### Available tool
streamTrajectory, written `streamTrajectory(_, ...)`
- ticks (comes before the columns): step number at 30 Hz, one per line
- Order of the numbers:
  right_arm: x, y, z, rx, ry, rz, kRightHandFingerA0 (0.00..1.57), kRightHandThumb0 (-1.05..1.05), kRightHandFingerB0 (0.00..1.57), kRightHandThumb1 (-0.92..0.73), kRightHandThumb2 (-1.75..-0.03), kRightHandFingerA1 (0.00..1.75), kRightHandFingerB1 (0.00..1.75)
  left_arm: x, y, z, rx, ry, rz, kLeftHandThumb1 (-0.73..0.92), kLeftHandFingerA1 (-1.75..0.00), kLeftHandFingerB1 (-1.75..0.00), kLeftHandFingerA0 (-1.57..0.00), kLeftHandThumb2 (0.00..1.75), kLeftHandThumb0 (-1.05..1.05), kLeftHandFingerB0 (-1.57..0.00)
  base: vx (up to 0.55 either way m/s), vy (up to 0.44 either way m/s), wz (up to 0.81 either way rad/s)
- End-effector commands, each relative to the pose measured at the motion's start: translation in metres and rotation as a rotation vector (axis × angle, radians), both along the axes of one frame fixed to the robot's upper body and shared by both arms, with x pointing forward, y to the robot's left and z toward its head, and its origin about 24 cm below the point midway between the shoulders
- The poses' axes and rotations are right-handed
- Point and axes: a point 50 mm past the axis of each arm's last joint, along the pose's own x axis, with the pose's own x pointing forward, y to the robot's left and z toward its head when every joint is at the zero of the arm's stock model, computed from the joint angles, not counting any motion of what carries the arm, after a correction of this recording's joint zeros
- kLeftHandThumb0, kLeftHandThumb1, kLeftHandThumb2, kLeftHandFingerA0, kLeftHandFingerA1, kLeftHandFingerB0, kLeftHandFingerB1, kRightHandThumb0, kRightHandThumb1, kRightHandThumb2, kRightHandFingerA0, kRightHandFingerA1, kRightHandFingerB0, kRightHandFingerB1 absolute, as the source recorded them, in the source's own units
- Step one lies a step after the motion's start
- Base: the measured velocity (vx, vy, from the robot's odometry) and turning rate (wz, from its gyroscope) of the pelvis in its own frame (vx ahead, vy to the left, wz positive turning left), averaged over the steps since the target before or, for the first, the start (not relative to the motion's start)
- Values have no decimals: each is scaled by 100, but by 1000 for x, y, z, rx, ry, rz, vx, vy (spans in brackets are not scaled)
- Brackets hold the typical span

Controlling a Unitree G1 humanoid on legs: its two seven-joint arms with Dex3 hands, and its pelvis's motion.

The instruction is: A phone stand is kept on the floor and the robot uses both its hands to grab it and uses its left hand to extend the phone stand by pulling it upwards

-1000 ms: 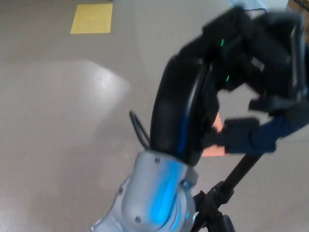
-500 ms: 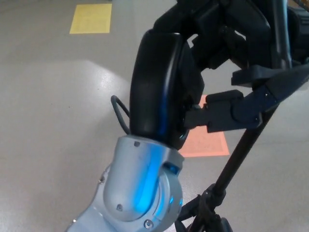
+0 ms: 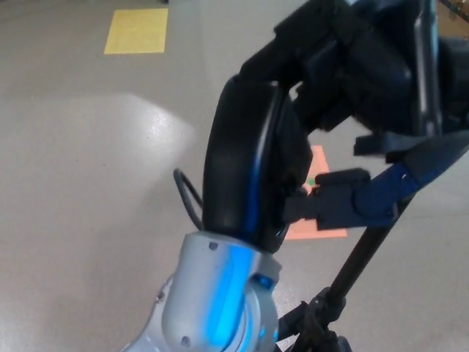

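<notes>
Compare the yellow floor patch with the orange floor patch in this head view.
The yellow floor patch lies far off at the upper left, fully in view; the orange floor patch sits nearer, right of centre, mostly hidden behind the left robot hand and the phone stand. One is yellow, the other orange. Both lie flat on the grey floor.

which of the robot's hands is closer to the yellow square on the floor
Left. The left hand, raised at the top of the phone stand, sits right of the yellow square. The right hand cannot be made out separately, so its distance cannot be judged.
</notes>
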Motion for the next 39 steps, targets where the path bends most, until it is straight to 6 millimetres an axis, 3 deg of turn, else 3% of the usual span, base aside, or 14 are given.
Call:
streamTrajectory(1, -8, -6, -10, -48, 56, -16, 119, -19, 97, -85, -78, 175, 175, 0, 11, -100, 27, 409, 25, 53, -175, -175, -83, 74, -8, -67, 0, 0, 0)
streamTrajectory(2, -8, -8, -11, -55, 59, -19, 119, -19, 97, -85, -78, 175, 175, -3, 15, -110, 45, 437, 37, 53, -175, -175, -83, 74, -8, -67, 0, 0, 0)
streamTrajectory(6, -6, -10, -10, -93, 40, -7, 120, -18, 95, -86, -78, 175, 175, -6, 19, -122, 37, 481, 56, 50, -175, -175, -86, 77, -9, -69, 0, 0, 0)
streamTrajectory(9, -8, -14, -11, 0, 50, -4, 120, -24, 96, -85, -80, 175, 175, -12, 27, -147, 34, 564, 87, 50, -175, -175, -87, 78, -8, -68, 0, 0, 0)
streamTrajectory(13, -8, -14, -11, -1, 51, -4, 120, -24, 96, -85, -80, 175, 175, -13, 27, -149, 30, 561, 88, 50, -175, -175, -87, 78, -8, -68, 0, 0, 0)
streamTrajectory(16, -9, -16, -12, 3, 81, -44, 113, -23, 90, -86, -75, 175, 175, -17, 41, -181, 64, 624, 138, 49, -175, -175, -89, 80, -11, -77, 0, 0, 0)
streamTrajectory(19, -9, -18, -12, -15, 77, -51, 113, -22, 88, -88, -75, 175, 175, -20, 48, -194, 90, 638, 160, 48, -175, -175, -88, 81, -9, -77, 0, 0, 0)
streamTrajectory(39, -9, -19, -2, -10, 10, -46, 112, -25, 84, -87, -73, 175, 175, -25, 62, -193, 276, 378, 246, 63, -175, -175, -87, 64, -15, -70, 0, 0, 0)
